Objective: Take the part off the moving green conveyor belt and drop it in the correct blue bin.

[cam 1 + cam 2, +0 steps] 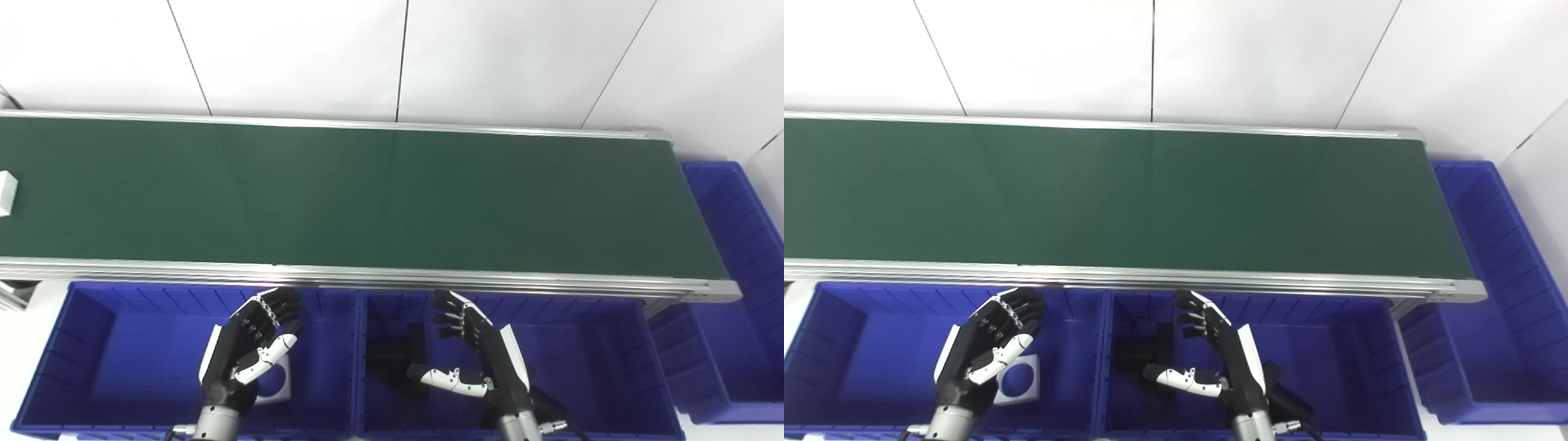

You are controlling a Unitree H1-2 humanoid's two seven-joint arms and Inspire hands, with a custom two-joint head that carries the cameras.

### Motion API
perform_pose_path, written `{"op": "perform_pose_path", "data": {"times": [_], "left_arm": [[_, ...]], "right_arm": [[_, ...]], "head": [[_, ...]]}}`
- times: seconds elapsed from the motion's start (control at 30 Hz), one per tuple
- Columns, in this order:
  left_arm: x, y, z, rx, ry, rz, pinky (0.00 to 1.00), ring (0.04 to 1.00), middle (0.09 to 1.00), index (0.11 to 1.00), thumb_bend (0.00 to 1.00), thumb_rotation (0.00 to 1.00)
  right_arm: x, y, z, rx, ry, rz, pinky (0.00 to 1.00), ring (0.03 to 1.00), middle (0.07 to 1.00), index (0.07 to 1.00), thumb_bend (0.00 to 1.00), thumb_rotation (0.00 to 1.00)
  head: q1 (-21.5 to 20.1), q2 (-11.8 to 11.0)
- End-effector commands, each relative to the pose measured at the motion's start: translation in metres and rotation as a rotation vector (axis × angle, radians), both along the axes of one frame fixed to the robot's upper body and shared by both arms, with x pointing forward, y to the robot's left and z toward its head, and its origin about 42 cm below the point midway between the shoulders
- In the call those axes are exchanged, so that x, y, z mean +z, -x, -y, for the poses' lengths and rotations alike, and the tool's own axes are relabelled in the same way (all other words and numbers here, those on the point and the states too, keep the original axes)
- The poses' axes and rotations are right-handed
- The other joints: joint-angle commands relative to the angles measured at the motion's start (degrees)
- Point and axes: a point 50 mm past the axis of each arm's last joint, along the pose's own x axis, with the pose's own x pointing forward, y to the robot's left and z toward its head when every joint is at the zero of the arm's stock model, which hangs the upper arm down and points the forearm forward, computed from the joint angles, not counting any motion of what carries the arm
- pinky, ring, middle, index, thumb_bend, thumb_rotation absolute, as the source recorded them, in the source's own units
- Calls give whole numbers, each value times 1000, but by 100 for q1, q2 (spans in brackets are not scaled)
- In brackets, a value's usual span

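Conveyor belt (pixel 367 196): dark green, matt rubbery-looking sheet, smooth, faint sheen. Belt frame rails (pixel 392 277): brushed aluminium look, bright glare along near edge. Blue bins (pixel 92 343): plastic, semi-gloss, ribbed inner walls. White part (pixel 7 193) at 9 o'clock on belt: matt, prob plastic. White square piece w/ round hole (pixel 1020 383) in left bin: matt. Left hand (pixel 254 343) & right hand (pixel 474 349): black + white hard plastic shells, slight gloss; metal cuffs (pixel 215 424) at wrists. Wall panels (pixel 294 55): white, smooth.
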Motion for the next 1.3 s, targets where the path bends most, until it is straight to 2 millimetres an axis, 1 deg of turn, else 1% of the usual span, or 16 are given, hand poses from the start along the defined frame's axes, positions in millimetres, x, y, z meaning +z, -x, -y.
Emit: {"op": "perform_pose_path", "data": {"times": [0.0,0.23,0.37,0.4,0.53,0.73,1.0,1.27], "left_arm": [[9,-4,1,-2,8,59,731,698,701,656,586,0],[8,-5,2,-2,7,60,711,690,696,654,592,0],[7,-3,2,3,7,54,721,695,700,654,581,0],[7,-2,2,3,8,54,721,693,700,655,580,0],[6,2,2,3,7,46,726,698,696,657,575,0],[6,3,3,5,-1,51,717,693,703,660,578,0],[5,2,4,4,3,52,710,688,701,661,574,0],[4,0,5,-2,4,57,706,681,695,657,580,0]], "right_arm": [[10,-2,-3,0,-29,71,643,727,787,812,662,124],[9,-2,0,2,-27,79,644,729,787,816,655,150],[10,-1,0,-3,-22,72,643,727,786,816,660,151],[10,0,0,-2,-21,72,643,727,786,816,660,153],[8,4,-1,1,-20,81,637,726,789,816,649,145],[6,6,0,1,-17,75,645,730,790,820,656,174],[5,4,0,3,-18,72,643,727,787,816,648,141],[5,3,0,-1,-26,73,639,724,786,823,651,146]], "head": [[7,8],[85,-18],[93,-44],[74,-169],[83,-213],[105,-220],[81,-200],[84,-198]]}}
